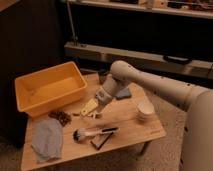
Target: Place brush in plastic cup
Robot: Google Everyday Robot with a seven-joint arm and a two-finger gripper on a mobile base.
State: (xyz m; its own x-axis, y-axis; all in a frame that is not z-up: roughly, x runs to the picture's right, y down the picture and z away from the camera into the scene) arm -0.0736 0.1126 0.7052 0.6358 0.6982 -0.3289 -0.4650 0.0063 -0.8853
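Brush (95, 132) seen lying flat on table (129, 131) near front edge, bristle head to left, handle end beside dark block (100, 141); not gripped. Gripper (90, 110) hung just behind brush, apart from it, jaws spread wide, nothing held. Green cup not made out, possibly hidden by arm (145, 82). Judged: nothing done yet; grasp, lift, carry, drop into cup all left

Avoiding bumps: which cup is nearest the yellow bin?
The dark cup at the back; the whitish cup stands far right. Open pincer hovers near the brush.
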